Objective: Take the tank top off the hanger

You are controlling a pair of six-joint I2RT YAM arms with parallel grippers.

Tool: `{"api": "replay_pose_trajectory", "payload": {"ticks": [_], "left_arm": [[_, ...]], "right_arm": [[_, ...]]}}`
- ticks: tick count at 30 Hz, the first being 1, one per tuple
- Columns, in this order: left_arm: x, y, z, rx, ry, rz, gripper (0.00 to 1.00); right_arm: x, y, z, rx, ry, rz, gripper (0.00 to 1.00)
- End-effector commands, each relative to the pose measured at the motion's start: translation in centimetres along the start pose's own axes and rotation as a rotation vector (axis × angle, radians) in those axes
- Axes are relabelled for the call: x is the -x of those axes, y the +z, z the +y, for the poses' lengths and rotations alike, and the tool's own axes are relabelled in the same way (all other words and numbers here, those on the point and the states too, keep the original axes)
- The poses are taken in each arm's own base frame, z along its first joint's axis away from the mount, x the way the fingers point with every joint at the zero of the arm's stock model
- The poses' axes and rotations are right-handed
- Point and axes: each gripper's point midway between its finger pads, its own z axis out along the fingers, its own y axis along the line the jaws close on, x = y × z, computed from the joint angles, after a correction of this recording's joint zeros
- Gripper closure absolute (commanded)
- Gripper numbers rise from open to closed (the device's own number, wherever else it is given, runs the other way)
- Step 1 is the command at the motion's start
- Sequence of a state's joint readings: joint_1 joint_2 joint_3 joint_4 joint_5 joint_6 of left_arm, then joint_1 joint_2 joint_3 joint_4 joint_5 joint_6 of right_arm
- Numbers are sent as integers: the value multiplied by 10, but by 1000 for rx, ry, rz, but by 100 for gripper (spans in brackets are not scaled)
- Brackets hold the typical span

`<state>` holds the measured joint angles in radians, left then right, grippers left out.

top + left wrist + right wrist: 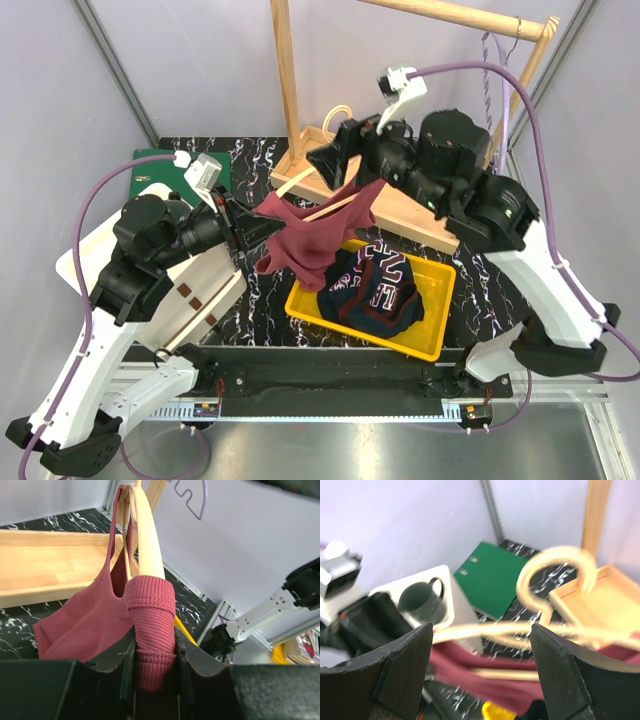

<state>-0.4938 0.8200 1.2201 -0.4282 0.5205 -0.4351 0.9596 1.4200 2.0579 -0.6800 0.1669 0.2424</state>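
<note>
Maroon tank top (pixel 95 620) and hanger (pixel 145 535) end being clamped by the left hand (pixel 155 640), right hand (pixel 480 630) closing near the hook (pixel 560 565).

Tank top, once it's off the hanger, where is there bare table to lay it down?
Barest: the marble table between the green folder and the wooden rack base, and the strip between the white board and the yellow bin. Crowded in the middle, where the tank top hangs; the bin already holds a dark garment.
</note>
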Motion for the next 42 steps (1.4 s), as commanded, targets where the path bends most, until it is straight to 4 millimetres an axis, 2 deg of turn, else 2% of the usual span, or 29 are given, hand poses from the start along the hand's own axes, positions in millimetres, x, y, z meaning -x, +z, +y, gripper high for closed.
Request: {"api": "replay_pose_trajectory", "payload": {"ticks": [1, 4, 10, 15, 16, 17, 18, 20, 21, 23, 25, 27, 29, 30, 32, 34, 36, 42], "left_arm": [[19, -13, -30, -113, 51, -71, 100], [20, -18, -37, -133, 58, -76, 100], [18, -19, -41, -156, 60, -65, 100], [21, -18, -42, -164, 59, -76, 100], [23, -18, -43, -166, 56, -79, 100], [24, -17, -43, -168, 56, -83, 100], [26, -17, -44, -168, 53, -86, 100], [31, -18, -46, -167, 51, -100, 100], [32, -17, -45, -165, 48, -102, 100], [35, -16, -45, -161, 47, -109, 100], [39, -15, -44, -152, 47, -116, 88], [42, -15, -39, -117, 60, -127, 68], [47, -20, -32, -51, 77, -134, 55], [50, -24, -29, -21, 115, -143, 41], [59, -36, -22, 72, 141, -160, 31], [66, -50, -21, 127, 189, -182, 23], [74, -60, -18, 176, 207, -217, 21], [77, -77, -19, 214, 205, -265, 19]], "right_arm": [[7, 24, -23, -93, -67, -1, 19], [6, 32, -34, -117, -67, 7, 27], [-11, 42, -44, -129, -68, 43, 34], [-22, 38, -51, -147, -84, 39, 42], [-16, 37, -52, -151, -87, 7, 44], [-21, 34, -55, -160, -91, 6, 48], [-20, 34, -55, -158, -94, -5, 58], [-12, 30, -56, -157, -94, -51, 68], [-10, 30, -55, -153, -97, -62, 78], [-3, 29, -55, -154, -102, -93, 88], [4, 28, -57, -169, -119, -116, 100], [9, 27, -60, -185, -133, -132, 100], [14, 26, -67, -227, -140, -148, 100], [16, 24, -69, -240, -138, -154, 100], [18, 23, -73, -263, -147, -159, 100], [21, 21, -76, -281, -156, -165, 100], [22, 21, -78, -296, -167, -165, 100], [33, 18, -93, -389, -232, -175, 100]]}}
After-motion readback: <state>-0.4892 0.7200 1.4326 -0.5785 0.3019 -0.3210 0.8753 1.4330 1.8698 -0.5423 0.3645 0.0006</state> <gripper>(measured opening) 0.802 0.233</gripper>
